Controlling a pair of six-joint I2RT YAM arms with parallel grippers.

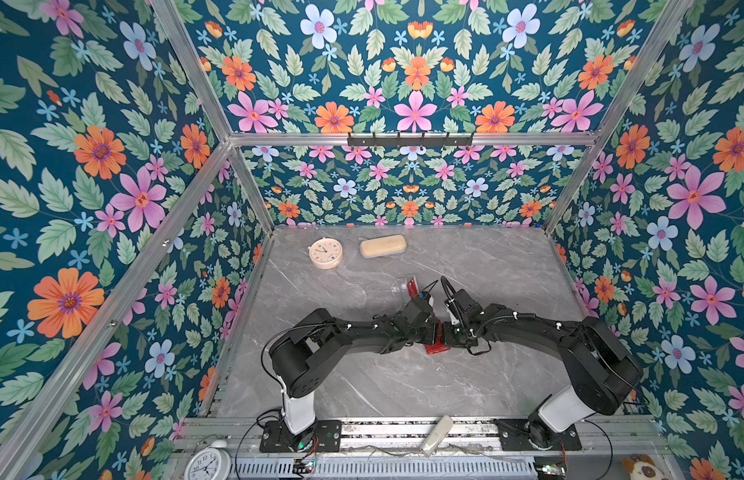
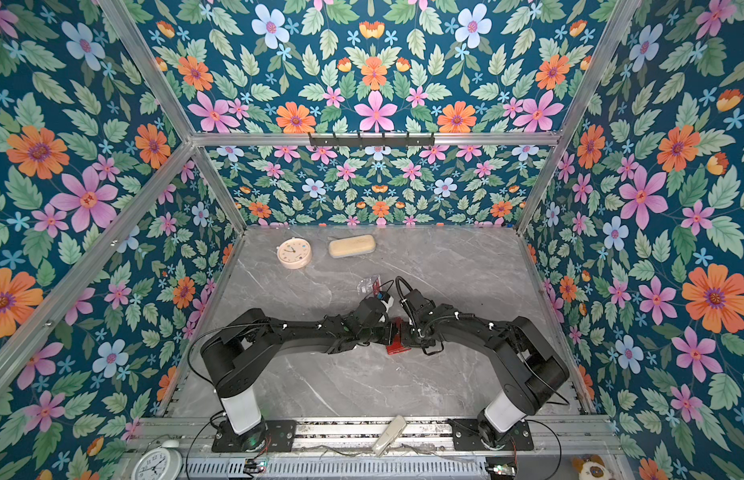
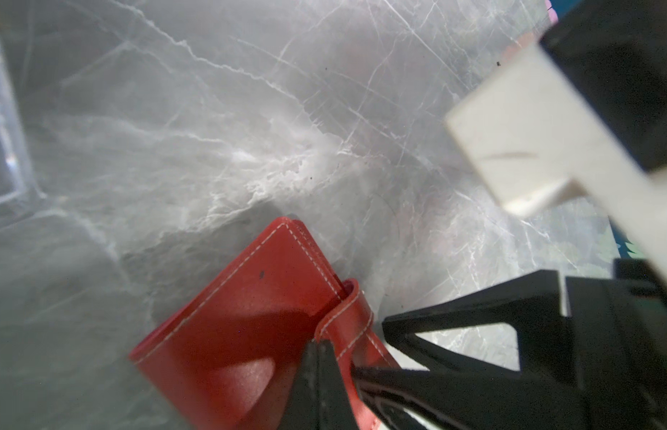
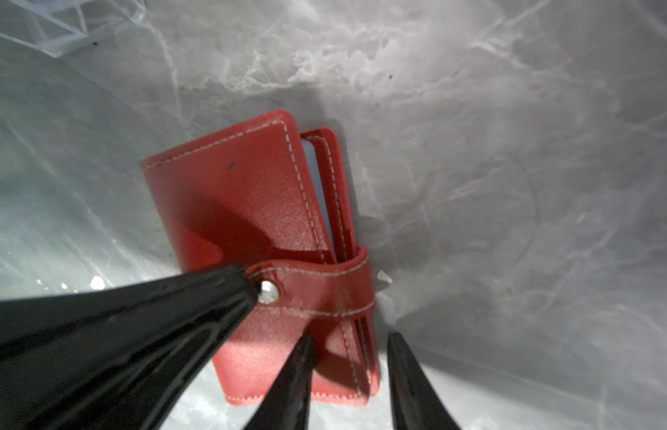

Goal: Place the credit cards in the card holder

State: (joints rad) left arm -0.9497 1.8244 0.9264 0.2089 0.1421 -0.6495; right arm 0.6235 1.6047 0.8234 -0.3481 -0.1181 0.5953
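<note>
The red card holder (image 4: 257,208) lies flat on the grey marble table (image 1: 362,382), closed, its strap (image 4: 324,290) snapped over the cover. In both top views it shows between the two wrists (image 1: 433,350) (image 2: 397,347). My left gripper (image 3: 317,350) is shut with nothing between its fingers, and its tip rests at the strap's silver snap (image 4: 268,291). My right gripper (image 4: 348,338) is open, its fingers astride the holder's open edge below the strap. One red credit card (image 1: 412,286) stands in a clear plastic stand (image 1: 399,287) farther back.
A round pink clock (image 1: 325,252) and a beige case (image 1: 383,246) sit near the back wall. A white remote (image 1: 437,434) lies on the front rail. The clear stand's edge also shows in the wrist views (image 3: 4,130) (image 4: 63,22).
</note>
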